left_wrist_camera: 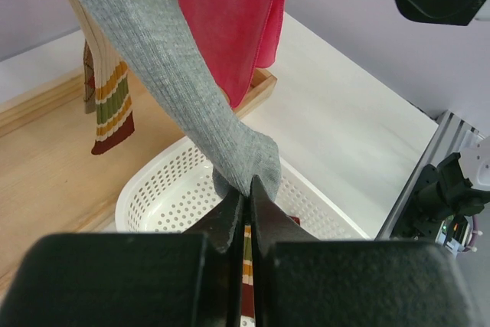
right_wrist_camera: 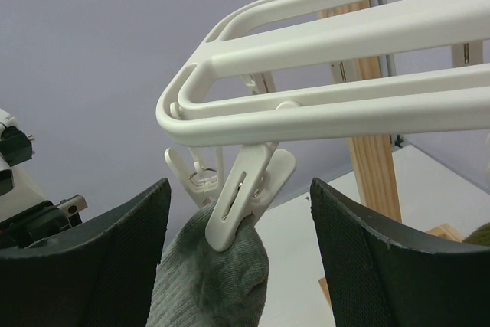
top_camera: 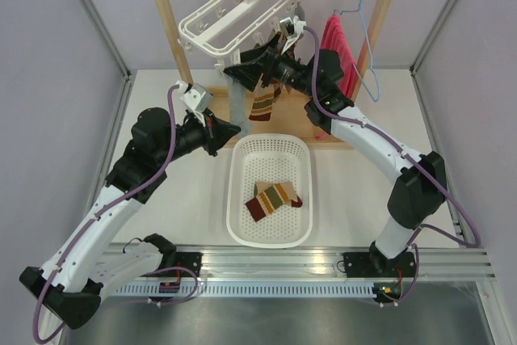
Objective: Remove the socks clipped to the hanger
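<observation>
Grey sock [left_wrist_camera: 176, 89]: soft, light, stretchy ribbed knit, pulled taut from its clip [right_wrist_camera: 233, 216] on the hanger [right_wrist_camera: 344, 44] over the tabletop's far edge. Left end effector [left_wrist_camera: 246, 198] is clamped on the toe. Right end effector [right_wrist_camera: 241, 189] stands apart, one finger either side of the clip. Hanger and clip are rigid, smooth white plastic. Best release, in my judgement: squeeze the clip rather than tug the fabric.

The right claw [right_wrist_camera: 239, 212] stands wide around the clip [right_wrist_camera: 243, 201], clear gaps both sides. The hanger [right_wrist_camera: 367, 44] blocks overhead. The grey sock [left_wrist_camera: 176, 89] slants across the air above the basket [top_camera: 232, 199]; the towel [left_wrist_camera: 230, 13] hangs well to the right of it.
</observation>
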